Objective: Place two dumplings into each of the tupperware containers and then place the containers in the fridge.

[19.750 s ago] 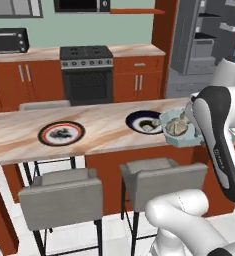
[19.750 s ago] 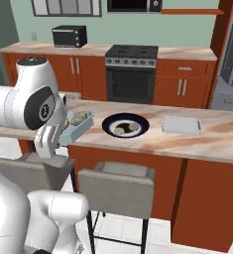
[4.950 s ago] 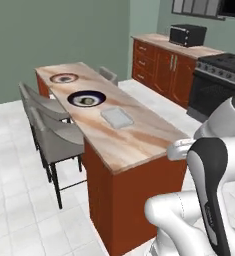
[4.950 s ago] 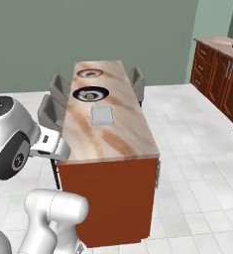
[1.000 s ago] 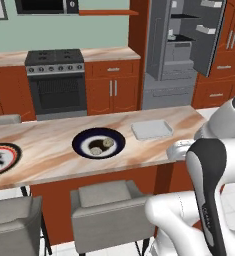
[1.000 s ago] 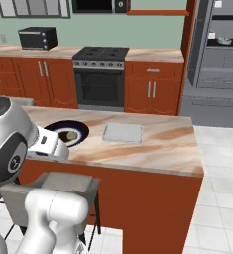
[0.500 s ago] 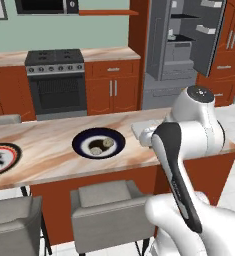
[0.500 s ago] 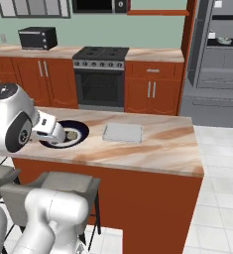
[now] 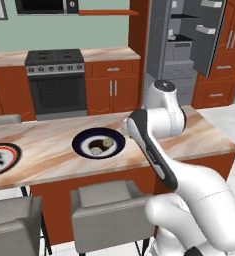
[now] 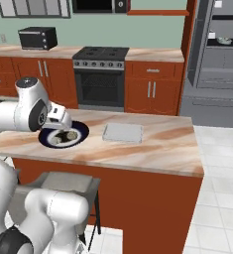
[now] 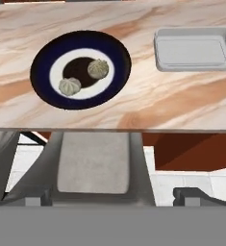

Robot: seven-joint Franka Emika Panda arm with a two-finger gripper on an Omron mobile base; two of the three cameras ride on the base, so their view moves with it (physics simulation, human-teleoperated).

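Two dumplings on dark-blue plate, awaiting transfer to empty grey tupperware container alongside on counter. Claw: released, empty, poised above.

There's a round dark-blue plate with a white centre sitting on the marble-look table, and a red-and-black-rimmed plate way off at the table's far end. Two grey stools are tucked in on the near side. Back wall has a black-fronted oven between red-brown cabinets, plus a small black toaster oven on the counter.
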